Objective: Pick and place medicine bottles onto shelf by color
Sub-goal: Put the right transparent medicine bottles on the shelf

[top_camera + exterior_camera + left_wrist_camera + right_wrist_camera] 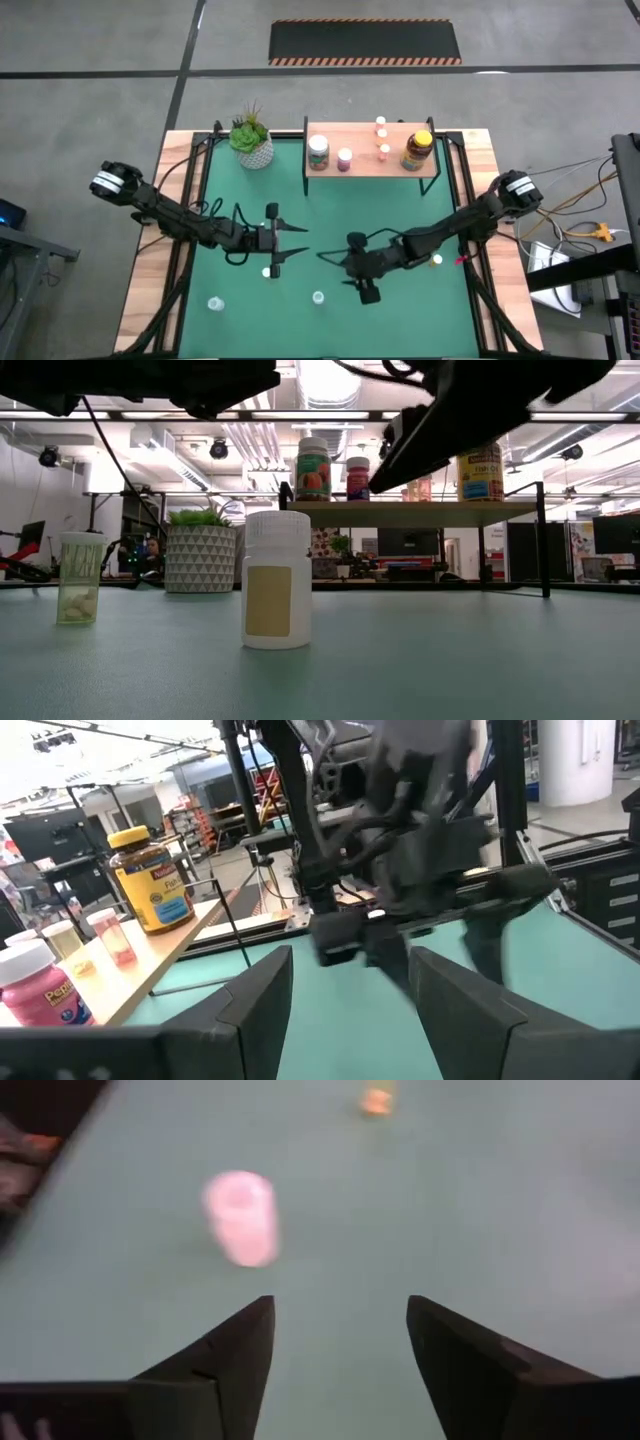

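The right gripper (330, 258) hung over the green worktop (400, 320) on the near side of the shelf (372, 163), its fingers (225, 1360) spread and holding nothing; a blurred pale-pink bottle (241, 1217) stood on the mat just ahead of it. The left gripper (298, 240) hovered close by, nose to nose with the right, likewise spread and empty. The shelf already carried several bottles, among them an amber yellow-lidded jar (418, 150) and a white-capped bottle (318, 151). Other bottles stood well short of the shelf: a white bottle (277, 579), a clear one (79, 578), and a small one (267, 270) beside the left gripper.

Risks, as judged: the two grippers were near enough to collide should either advance; the light, upright bottles could topple if a finger clipped one during approach; and a bottle might be set beside the wrong colour group.
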{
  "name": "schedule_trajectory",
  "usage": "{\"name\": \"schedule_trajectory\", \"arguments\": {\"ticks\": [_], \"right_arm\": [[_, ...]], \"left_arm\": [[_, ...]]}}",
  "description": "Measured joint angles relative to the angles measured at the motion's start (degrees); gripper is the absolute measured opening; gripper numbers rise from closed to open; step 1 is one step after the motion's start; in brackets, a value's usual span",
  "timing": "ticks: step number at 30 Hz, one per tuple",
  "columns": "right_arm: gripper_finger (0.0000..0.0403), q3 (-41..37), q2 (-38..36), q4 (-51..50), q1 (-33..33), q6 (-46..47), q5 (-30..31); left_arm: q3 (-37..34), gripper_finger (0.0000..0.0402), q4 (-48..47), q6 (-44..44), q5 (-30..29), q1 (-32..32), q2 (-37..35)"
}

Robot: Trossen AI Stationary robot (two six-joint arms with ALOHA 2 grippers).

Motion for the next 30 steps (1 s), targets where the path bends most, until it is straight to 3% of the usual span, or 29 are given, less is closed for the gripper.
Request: {"name": "schedule_trajectory", "arguments": {"ticks": [6,11,15,19,30], "right_arm": [[0.023,3.4,4.4,0.7,1.9,0.9,-2.4],[0.0231,5.5,11.8,10.4,1.8,1.3,-2.4],[0.0231,8.5,17.1,12.4,1.7,0.4,-3.4],[0.0231,10.2,18.2,14.2,0.7,0.6,-8.0],[0.0203,10.5,21.1,16.9,0.7,1.1,-7.9]], "left_arm": [[0.1,0.0185,0.1,1.4,0.0,0.0,0.0],[0.7,0.0185,0.9,4.8,0.0,0.1,0.0],[0.8,0.0185,1.0,5.8,0.0,0.1,-0.1],[0.8,0.0185,0.9,5.8,0.0,0.1,-0.1],[0.8,0.0185,1.0,5.8,0.0,0.0,-0.2]]}}
